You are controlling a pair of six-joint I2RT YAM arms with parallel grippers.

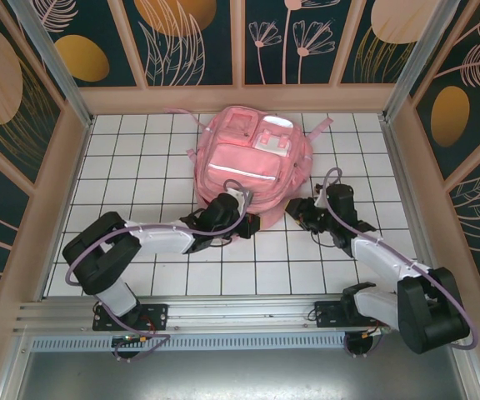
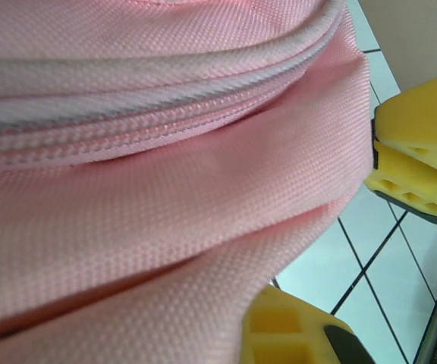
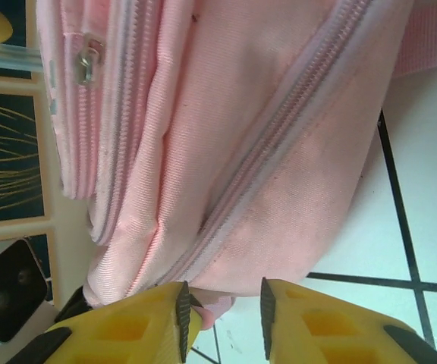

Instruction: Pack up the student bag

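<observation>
Around student bag (image 1: 248, 154): gridded table (image 1: 140, 158), floral walls (image 1: 190, 42).

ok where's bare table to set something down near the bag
Bare tiles left of the student bag to the wall, at the far right corner, and along the near rail. Crowded at the bag's near edge, where both arms reach.

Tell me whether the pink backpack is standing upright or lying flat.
Lying flat: the student bag rests back-down on the tiled table, its front pockets facing up toward the overhead camera.
</observation>
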